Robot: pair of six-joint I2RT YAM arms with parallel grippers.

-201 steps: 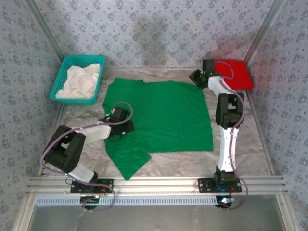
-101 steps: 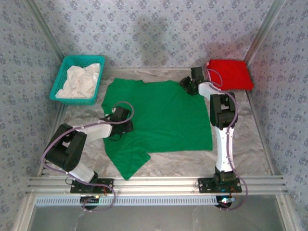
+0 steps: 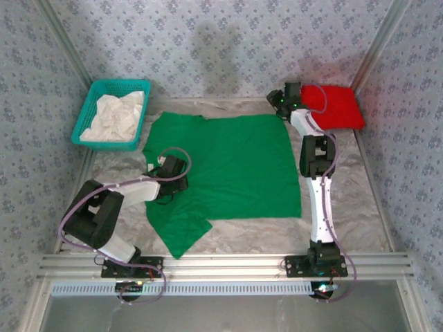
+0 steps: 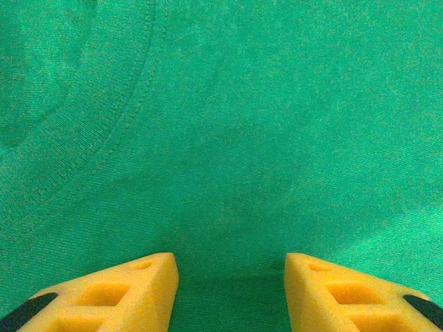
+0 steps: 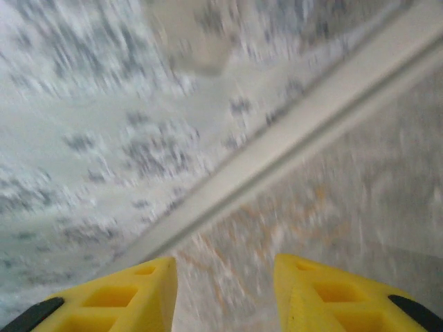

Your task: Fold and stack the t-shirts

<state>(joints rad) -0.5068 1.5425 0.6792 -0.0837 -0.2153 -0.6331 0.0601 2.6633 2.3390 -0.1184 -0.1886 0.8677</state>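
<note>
Left gripper (image 4: 228,271) hangs low over the green t-shirt (image 3: 228,162). Its two yellow fingers are parted with a plain gap between them, and nothing is clamped there. In the left wrist view the green knit lies flat under the tips, and a curved stitched seam sweeps across the upper left. From above, this gripper sits over the shirt's left side, between the far sleeve and the near sleeve that juts toward the arm bases. The shirt is spread flat across the middle of the table (image 3: 353,200).

The right gripper (image 5: 225,268) is at the far side, just beside the green shirt's far right corner; it does not touch the cloth. Its fingers are also apart and hold nothing. The right wrist view is blurred, with marbled tabletop and the patterned wall (image 5: 83,104) beyond the tips. The red t-shirt (image 3: 339,107) lies as a flat folded square in the table's far right corner, just right of that gripper and apart from the green one.

A teal basket (image 3: 84,116) with crumpled white cloth (image 3: 114,114) stands at the far left.
</note>
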